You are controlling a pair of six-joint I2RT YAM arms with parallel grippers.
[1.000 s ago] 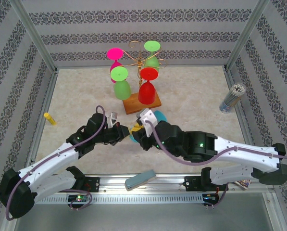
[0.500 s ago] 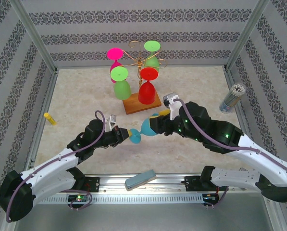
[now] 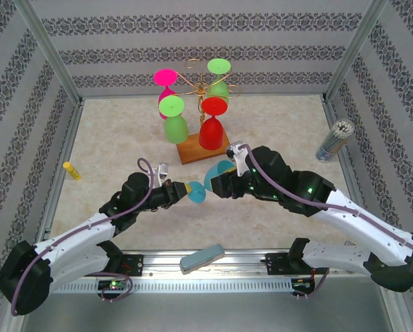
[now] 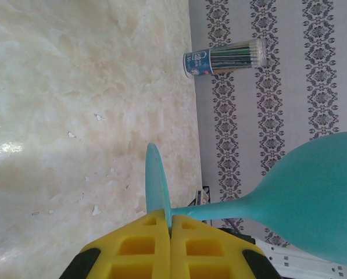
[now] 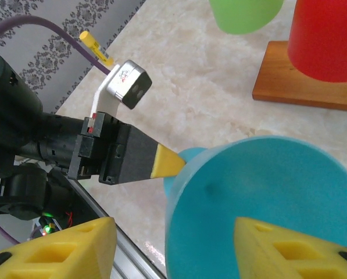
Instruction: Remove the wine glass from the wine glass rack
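**Teal glass held crosswise between 2 arms**

Teal plastic, and off the rack: the teal wine glass [image 3: 207,182] is held in the air over the middle of the table, just in front of the wine glass rack [image 3: 192,149] and apart from its wooden base. It is held on its side. The long axis, foot to stem to bowl, runs nearly level, slanting from the left arm's side up toward the right arm and slightly toward the rack. The foot disc stands on edge at the left end, and the bowl's mouth points away toward the right arm.

The left gripper [image 3: 184,189] has its yellow jaws pressed together on the rim of that foot disc, as its wrist camera shows plainly. The right gripper [image 3: 224,181] has its jaws spread wide, 1 on either side of the bowl's wall. I cannot tell whether either pad touches it.

Behind, 4 other glasses hang bowl-down from the gold wire: pink [image 3: 166,77], pale green [image 3: 218,68], lime [image 3: 173,119] and red [image 3: 212,126]. A clear tub of sticks [image 3: 334,140] stands by the right wall, and a yellow marker [image 3: 71,170] lies by the left.
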